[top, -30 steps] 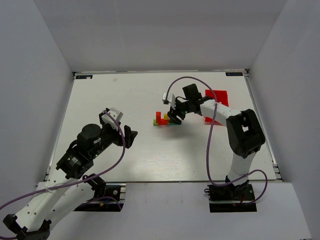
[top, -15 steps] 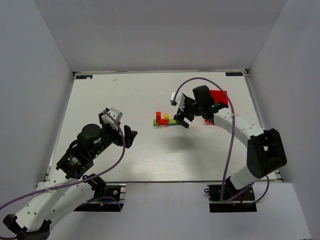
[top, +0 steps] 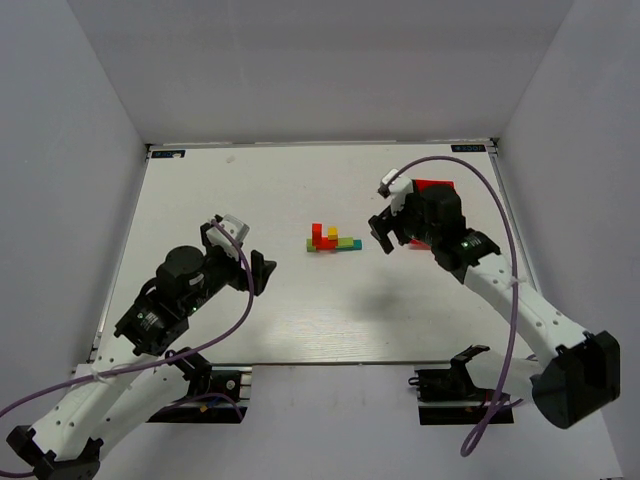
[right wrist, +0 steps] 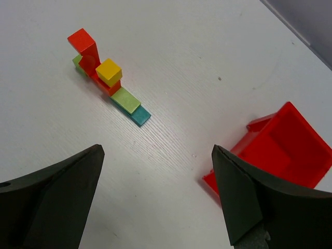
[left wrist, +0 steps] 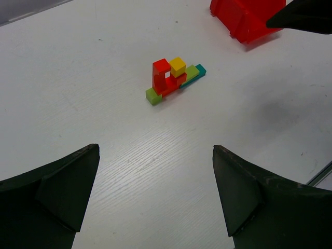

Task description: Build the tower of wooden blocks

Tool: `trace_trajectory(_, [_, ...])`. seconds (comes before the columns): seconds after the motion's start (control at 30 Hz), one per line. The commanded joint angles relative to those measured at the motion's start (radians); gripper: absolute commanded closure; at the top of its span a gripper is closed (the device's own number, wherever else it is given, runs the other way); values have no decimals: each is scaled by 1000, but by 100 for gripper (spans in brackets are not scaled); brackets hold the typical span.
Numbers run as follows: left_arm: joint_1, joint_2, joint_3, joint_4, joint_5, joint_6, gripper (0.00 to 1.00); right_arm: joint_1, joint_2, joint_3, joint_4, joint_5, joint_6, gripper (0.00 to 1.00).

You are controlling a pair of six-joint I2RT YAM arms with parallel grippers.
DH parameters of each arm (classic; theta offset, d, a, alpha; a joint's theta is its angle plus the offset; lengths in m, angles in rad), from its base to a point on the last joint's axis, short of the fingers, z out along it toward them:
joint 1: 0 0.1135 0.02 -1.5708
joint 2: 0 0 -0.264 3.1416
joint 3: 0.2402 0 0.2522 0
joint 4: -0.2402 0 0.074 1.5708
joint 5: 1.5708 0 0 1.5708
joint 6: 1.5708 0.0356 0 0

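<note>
The wood block tower (top: pixel 330 240) stands mid-table: a red arch (right wrist: pixel 85 49) upright over a light green block, a yellow cube (right wrist: pixel 109 71) on a red block, and a green bar (right wrist: pixel 125 100) lying on a teal bar (right wrist: pixel 140 115). The left wrist view shows the same tower (left wrist: pixel 174 78) far ahead. My right gripper (top: pixel 380 234) hovers open just right of the blocks, apart from them, and its jaws (right wrist: pixel 155 148) hold nothing. My left gripper (top: pixel 262 272) stays open and empty at the left, well short of the tower, with bare table between its fingers (left wrist: pixel 155 149).
A red plastic bin (top: pixel 432 186) stands upright behind my right arm, right of the blocks, and shows as the bin (right wrist: pixel 280 150) and the bin (left wrist: pixel 246 18) in the wrist views. Grey walls enclose the table on three sides.
My right gripper has let go at the blocks, opened wide and drawn back to the right and up. The green bar now lies on the teal bar. The left arm has not moved.
</note>
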Motion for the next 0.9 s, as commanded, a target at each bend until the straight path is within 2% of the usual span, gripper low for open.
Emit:
trace_trajectory(0.0, [5,3,-20,28,18,26,0,0,-71,-48,59,80,121,10])
trace_trajectory(0.27, [5,-39,-29,48,28,44,0,-4,-197,-176,76,19,112,10])
trace_trajectory(0.47, [5,-73,-38,48,9,44,0,-8,-212,-194,79,85,50,10])
trace_trajectory(0.87, [5,-84,-48,58,-20,54,0,-35,-251,-234,99,82,26,10])
